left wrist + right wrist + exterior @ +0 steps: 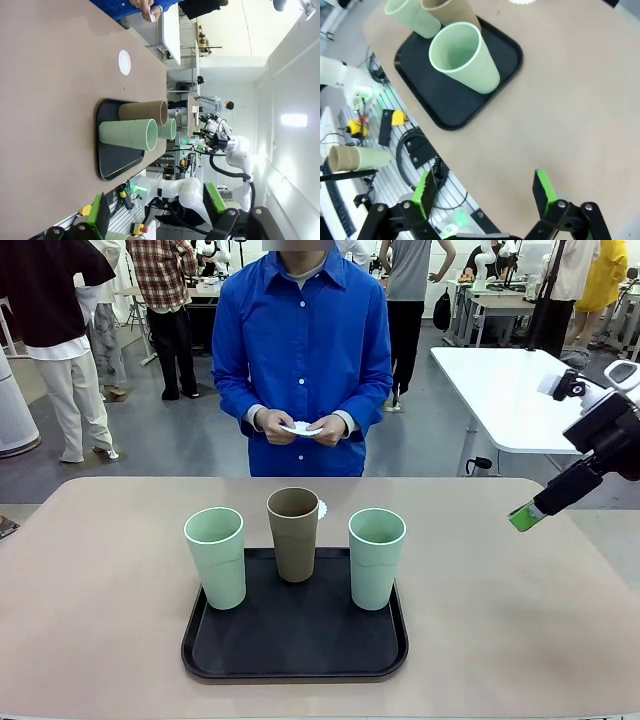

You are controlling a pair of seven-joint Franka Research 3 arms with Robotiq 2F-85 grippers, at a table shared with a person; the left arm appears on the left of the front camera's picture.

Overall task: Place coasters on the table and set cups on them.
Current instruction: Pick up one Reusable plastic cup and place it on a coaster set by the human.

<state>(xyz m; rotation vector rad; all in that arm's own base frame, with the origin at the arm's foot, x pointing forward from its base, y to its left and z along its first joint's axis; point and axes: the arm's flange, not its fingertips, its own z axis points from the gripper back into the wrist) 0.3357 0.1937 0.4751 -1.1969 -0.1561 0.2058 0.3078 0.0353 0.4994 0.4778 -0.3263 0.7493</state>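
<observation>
Clearly the coaster-laying comes first, so neither arm should hurry. At the left, the left gripper (157,207) hangs well back from the black tray (200,652), its jaws spread with nothing between them. On that tray, on the table (100,570), the three cups stand upright: the left mint cup (215,558), the brown cup (293,535) toward the tray's far side, and the right mint cup (377,558). One coaster (124,62) lies flat on the table just beyond the tray, behind the brown cup. Farther back, the person's hands (272,424) pinch what look like the remaining coasters (300,428), not yet set down. At the right, the right gripper (526,515) hovers over the table's right side, jaws wide and empty, well apart from the right mint cup. I judge it best to wait for the person's hands to clear. Then grip the brown cup around its middle, lift it straight up clear of its neighbours, and lower it centred on the coaster. Any sliding would likely skid or crumple the thin paper.
</observation>
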